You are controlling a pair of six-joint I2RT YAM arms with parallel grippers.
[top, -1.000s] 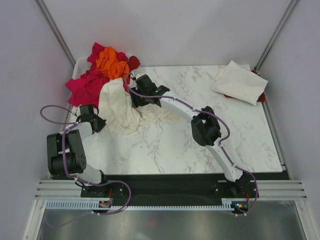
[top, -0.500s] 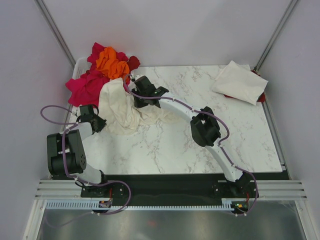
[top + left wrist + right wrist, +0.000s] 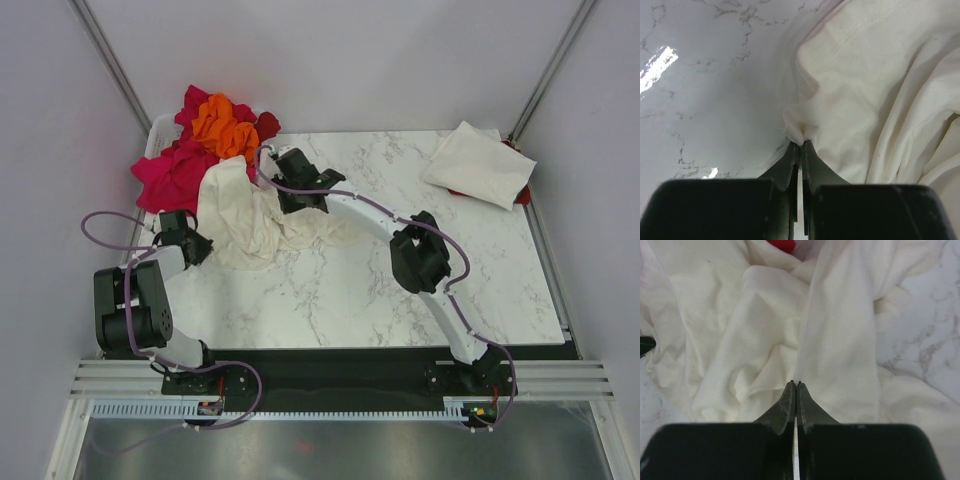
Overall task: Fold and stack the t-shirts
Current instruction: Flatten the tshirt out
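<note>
The cream t-shirt (image 3: 245, 215) lies crumpled on the far left part of the marble table (image 3: 400, 290), with one end leaning up against the heap of coloured t-shirts (image 3: 195, 145). Both arms have hold of it. The left gripper (image 3: 800, 144) is clenched on a small pucker at the shirt's left edge, low at the table top. The right gripper (image 3: 796, 385) is squeezed flat on a ridge of the same cloth, nearer to the table's middle. I think they grip at two separate places so the shirt can be pulled out flat — in such a bundle it cannot be folded.

The heap — magenta, orange, dark red — sits in a white basket (image 3: 157, 128) at the far left corner. In the far right corner a folded cream t-shirt (image 3: 478, 165) rests on something red (image 3: 522, 193), probably the start of the stack. The table top is glossy white marble with grey veins, and plain pale walls (image 3: 350, 60) close it in.
</note>
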